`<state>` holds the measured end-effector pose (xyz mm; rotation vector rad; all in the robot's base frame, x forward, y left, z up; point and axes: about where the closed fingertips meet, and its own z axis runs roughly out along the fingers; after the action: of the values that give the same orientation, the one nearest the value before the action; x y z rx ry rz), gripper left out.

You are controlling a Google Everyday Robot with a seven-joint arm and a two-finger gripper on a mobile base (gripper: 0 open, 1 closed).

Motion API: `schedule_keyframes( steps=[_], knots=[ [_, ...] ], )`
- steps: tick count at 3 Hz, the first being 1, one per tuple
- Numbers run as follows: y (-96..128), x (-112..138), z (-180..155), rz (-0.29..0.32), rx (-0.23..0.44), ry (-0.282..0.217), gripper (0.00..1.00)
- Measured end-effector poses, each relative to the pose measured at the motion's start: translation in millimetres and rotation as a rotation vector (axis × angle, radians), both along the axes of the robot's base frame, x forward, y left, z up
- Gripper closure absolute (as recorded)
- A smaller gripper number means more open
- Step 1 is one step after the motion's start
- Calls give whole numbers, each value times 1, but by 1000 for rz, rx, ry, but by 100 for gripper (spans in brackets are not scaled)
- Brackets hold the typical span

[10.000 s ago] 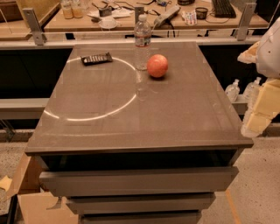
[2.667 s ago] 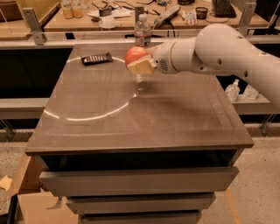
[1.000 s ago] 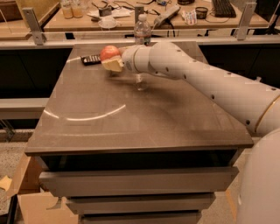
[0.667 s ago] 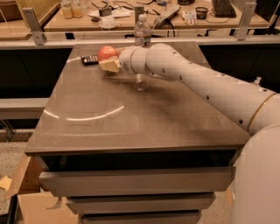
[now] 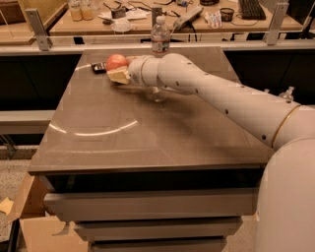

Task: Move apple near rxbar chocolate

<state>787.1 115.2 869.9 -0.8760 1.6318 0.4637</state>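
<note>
The reddish apple is between my gripper's fingers at the far left part of the grey table, on the surface. My gripper is letting go of the apple, with a pale finger under it. The dark rxbar chocolate lies flat just left of the apple, mostly hidden behind it and the gripper. My white arm reaches in from the right across the table.
A clear plastic water bottle stands at the table's far edge, right behind my arm. Desks with clutter lie beyond a rail. Drawers sit below the table; a cardboard box is at lower left.
The gripper carried the apple from the table's far right-middle leftward to beside the dark bar. In the last second it shifted only slightly left.
</note>
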Motion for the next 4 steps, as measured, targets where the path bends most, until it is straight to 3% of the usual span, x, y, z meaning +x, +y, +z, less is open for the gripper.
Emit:
schedule_keyframes(
  steps=[1, 2, 4],
  knots=[
    [-1, -4, -4, -3, 0, 8, 0],
    [-9, -15, 3, -1, 10, 12, 0],
    [-57, -65, 33, 16, 46, 73, 0]
  ],
)
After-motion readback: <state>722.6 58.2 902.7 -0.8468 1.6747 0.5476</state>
